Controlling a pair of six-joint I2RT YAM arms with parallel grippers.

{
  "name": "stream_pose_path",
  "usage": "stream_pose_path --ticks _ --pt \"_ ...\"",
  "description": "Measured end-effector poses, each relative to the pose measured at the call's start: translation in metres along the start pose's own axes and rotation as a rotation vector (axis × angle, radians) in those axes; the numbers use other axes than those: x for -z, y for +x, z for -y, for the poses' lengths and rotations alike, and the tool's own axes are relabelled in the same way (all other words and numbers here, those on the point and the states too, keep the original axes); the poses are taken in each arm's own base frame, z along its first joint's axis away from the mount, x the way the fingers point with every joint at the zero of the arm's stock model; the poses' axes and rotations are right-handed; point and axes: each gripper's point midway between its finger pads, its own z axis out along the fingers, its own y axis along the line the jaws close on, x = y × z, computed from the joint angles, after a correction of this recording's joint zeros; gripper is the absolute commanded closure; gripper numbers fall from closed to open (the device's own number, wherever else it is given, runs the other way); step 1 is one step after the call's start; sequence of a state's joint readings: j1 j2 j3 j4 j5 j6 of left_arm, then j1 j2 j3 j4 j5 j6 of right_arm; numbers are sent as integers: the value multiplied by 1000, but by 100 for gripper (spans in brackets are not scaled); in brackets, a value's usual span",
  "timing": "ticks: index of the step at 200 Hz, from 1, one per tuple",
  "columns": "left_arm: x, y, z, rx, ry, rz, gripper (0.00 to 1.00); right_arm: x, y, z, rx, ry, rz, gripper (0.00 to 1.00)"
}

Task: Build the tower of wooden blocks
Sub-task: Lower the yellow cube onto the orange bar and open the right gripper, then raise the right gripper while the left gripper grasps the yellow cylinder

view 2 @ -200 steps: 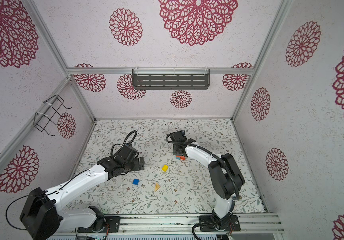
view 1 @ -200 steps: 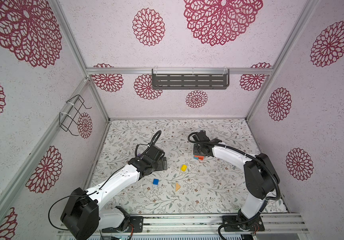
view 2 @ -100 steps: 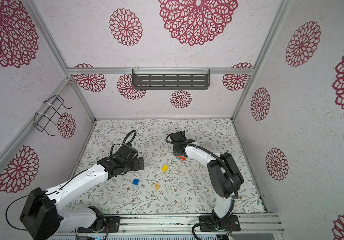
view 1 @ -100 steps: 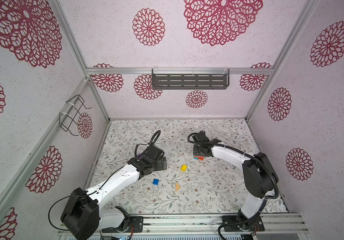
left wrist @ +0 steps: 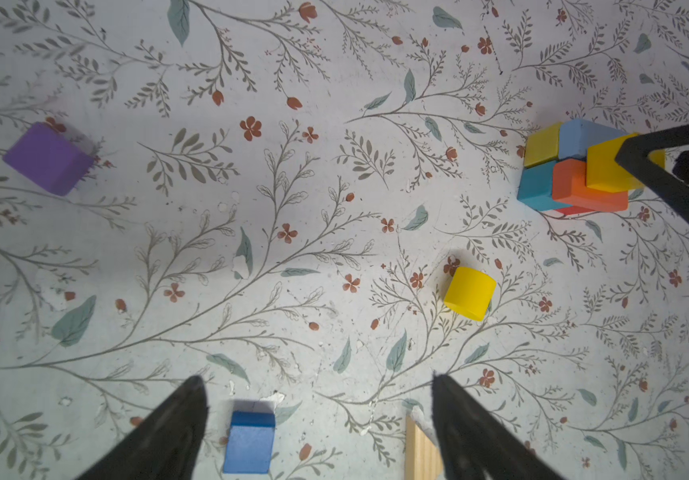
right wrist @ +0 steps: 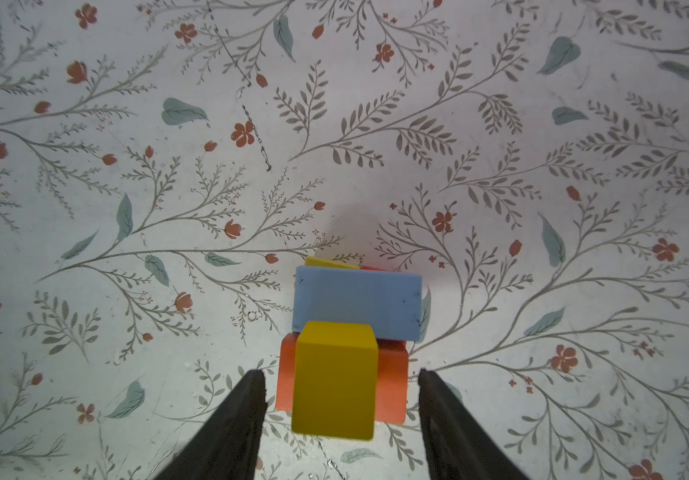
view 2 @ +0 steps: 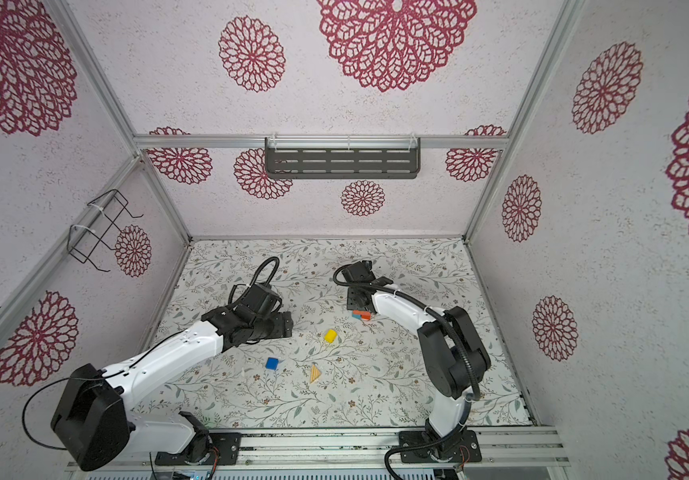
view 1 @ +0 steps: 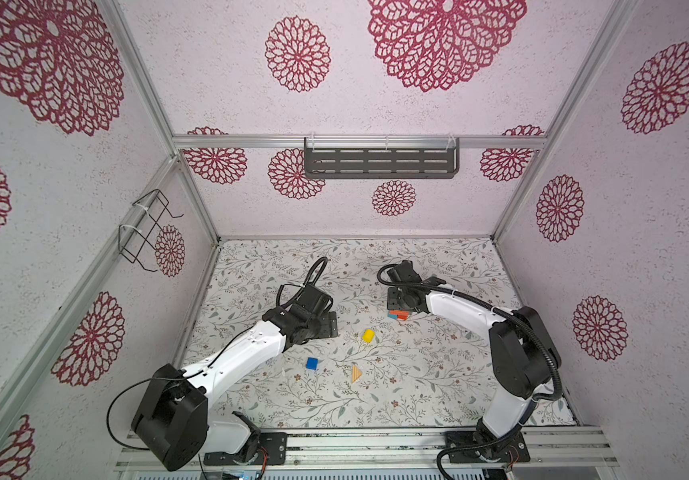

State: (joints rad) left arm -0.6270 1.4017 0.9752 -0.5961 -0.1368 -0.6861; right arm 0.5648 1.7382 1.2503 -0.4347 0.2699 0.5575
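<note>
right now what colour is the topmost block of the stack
Yellow: the yellow wooden block, best seen in the right wrist view.

Both facing down, left end effector [left wrist: 316, 379] jaws apart, right end effector [right wrist: 340, 374] jaws apart

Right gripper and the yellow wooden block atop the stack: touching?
Apart. The right wrist view shows the right gripper open, with gaps either side of the yellow wooden block.

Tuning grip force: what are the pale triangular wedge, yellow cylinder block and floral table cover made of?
Pale triangular wedge: likely bare wood; parallel grain lines, no paint.
Yellow cylinder block: probably wood under matte opaque paint; no grain shows.
Floral table cover: printed matte sheet, scuffed, white chips in the print; base material unclear.
</note>
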Motion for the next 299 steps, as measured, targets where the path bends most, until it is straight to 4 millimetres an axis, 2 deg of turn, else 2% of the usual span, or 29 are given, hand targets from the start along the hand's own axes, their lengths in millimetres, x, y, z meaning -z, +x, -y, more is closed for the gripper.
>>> stream_pose_path --ticks 25,48,69,99,124,172,243,299 --pt "-7 0 19 -43 21 -32 35 22 -7 15 -45 -40 35 38" --pt "-16 3 43 -92 54 -65 39 42 -10 38 -90 -63 70 38" --pt "-30 9 62 -121 87 -112 39 53 -4 57 -121 -75 85 38" --pt "-54 19 75 -147 88 -177 39 58 15 79 -156 -83 77 38" --pt "-69 24 87 -167 89 -206 40 59 29 89 -172 -92 61 38" --pt "-85 39 118 -219 115 -245 42 62 36 99 -188 -109 64 38" --pt "-112 55 117 -246 62 -311 46 59 42 101 -184 -121 49 38" --pt "-117 51 119 -268 40 -317 61 62 41 100 -182 -135 55 38"
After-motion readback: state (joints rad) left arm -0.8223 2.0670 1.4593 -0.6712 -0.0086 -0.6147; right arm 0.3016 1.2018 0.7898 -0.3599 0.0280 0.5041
